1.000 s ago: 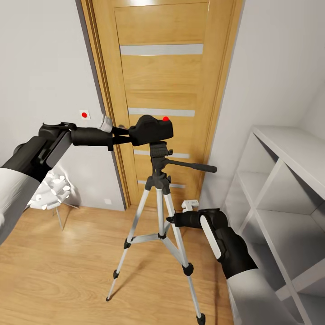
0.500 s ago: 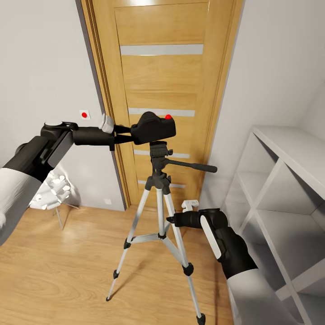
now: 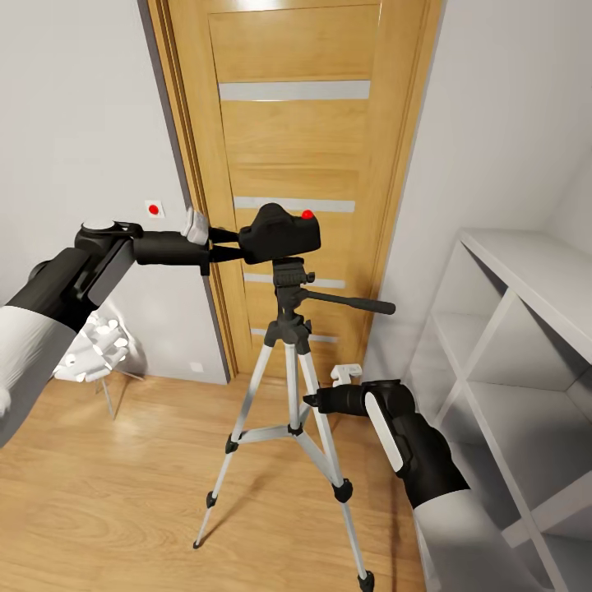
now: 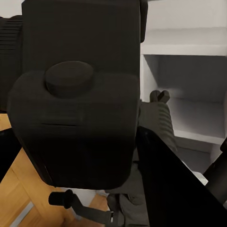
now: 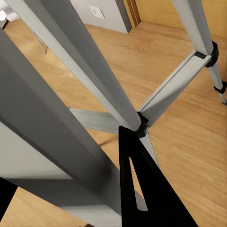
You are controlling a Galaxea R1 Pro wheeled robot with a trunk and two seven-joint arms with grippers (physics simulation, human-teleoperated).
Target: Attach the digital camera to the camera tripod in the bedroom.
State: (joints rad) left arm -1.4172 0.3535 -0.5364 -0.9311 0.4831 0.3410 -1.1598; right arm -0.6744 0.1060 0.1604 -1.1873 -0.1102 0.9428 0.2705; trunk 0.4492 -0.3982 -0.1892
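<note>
BEDROOM — The robot's left gripper (image 3: pixel 224 243) is clamping the digital camera (image 3: pixel 279 233) by its left end and holding it directly over the black head of the camera tripod (image 3: pixel 289 329). The camera's underside is sitting right at the head's top plate; contact vs. a slight gap can't be told from the head view. The camera is tilting a bit, w/ its red dot up top toward the right. In the left wrist view the camera body (image 4: pixel 78 99) is sitting between the dark fingers, w/ the white shelving (image 4: pixel 189 71) beyond it.

The tripod is standing on the wood plank floor (image 3: pixel 123 493) in front of the oak door (image 3: pixel 296 164), legs spread, pan handle pointing right. The right gripper (image 3: pixel 311 400) is reaching in low at the tripod's right-hand leg, near the centre brace; in the right wrist view one dark finger (image 5: pixel 142 189) is lying just beside a silver leg (image 5: pixel 61 156), but whether the gripper is apart or together can't be told. A small white lamp (image 3: pixel 92 349) is standing at left by the grey wall, and cube shelving (image 3: pixel 526 329) is lining the right.
</note>
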